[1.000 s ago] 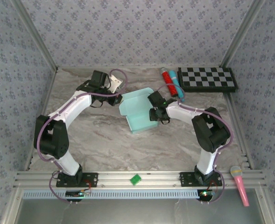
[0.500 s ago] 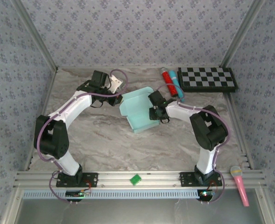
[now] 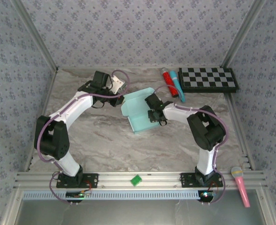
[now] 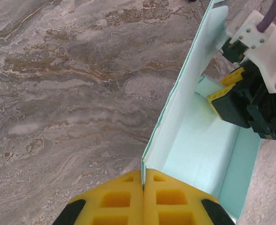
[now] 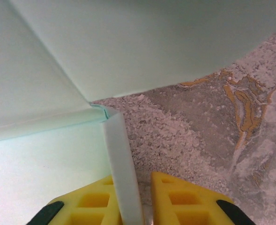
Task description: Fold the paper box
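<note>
Paper box half-raised, gripped at wall and flap

The pale aqua box sits toward the far edge of the table, roughly midway between its left and right edges. Its base is flat and at least one long wall is stood up.

The left fingers are pressed together on the top edge of that upright wall, with the thin card caught in the seam between the pads. The right fingers reach in from the opposite side and stand narrowly apart around a small side flap. The flap lies against one pad, and a sliver of table shows between it and the other pad, so this is not yet a firm pinch.

The card looks very light and thin. It is probably stiff only along its creases and should bend or dent easily if squeezed mid-panel. The whole box would likely slide on the smooth marble if pushed from one side alone, so one hold has to anchor it while the other folds. The best places to grip are free edges and flaps close to a score line — where the card wants to hinge — rather than open panel faces.
</note>
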